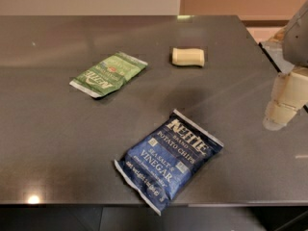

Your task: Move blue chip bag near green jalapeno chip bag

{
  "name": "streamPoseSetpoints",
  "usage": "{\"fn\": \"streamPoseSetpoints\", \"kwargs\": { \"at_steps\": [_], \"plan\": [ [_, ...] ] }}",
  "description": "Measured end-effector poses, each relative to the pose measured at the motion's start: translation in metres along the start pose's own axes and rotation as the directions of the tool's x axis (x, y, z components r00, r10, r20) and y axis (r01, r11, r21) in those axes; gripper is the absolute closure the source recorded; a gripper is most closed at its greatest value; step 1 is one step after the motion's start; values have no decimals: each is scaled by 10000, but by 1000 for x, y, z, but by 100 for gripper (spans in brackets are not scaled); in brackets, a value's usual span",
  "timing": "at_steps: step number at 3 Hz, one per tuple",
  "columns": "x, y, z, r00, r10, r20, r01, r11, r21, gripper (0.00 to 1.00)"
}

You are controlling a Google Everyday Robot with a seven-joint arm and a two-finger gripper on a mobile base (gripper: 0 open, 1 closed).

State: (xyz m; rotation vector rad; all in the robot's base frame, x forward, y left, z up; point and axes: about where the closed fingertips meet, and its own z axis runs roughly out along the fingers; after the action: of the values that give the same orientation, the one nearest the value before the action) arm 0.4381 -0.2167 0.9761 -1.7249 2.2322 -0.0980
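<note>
The blue chip bag (169, 160) lies flat on a dark grey table (57, 138), close to the front edge and a little right of centre. It is a dark navy crinkly packet with white "Kettle" lettering and the words "Sea Salt & Vinegar", and it has silvery crimped ends. It lies on a diagonal, with its top end pointing toward the far right and its bottom end toward the near left, where one corner appears to reach just past the table's front edge. The green jalapeno chip bag (109, 74), smaller and light green with white lettering and a small red mark, lies flat farther back and to the left, well apart from the blue one and turned on a similar diagonal. A pale yellow cylindrical object (188, 57) rests on its side toward the back, to the right of the green bag and apart from both bags. The gripper (280, 110), cream-coloured and segmented, hangs at the right edge of the view above the table's right side, well apart from every object and holding nothing. Whether it is spread or pressed together cannot be told.
</note>
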Motion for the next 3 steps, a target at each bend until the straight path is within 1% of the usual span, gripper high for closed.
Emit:
{"fn": "streamPoseSetpoints", "kwargs": {
  "at_steps": [2,3],
  "plan": [
    [0,0,0,10000,-9,8,9,10000,-3,0],
    [-36,13,31,9903,-1046,918,1084,9934,-368,0]
  ]
}}
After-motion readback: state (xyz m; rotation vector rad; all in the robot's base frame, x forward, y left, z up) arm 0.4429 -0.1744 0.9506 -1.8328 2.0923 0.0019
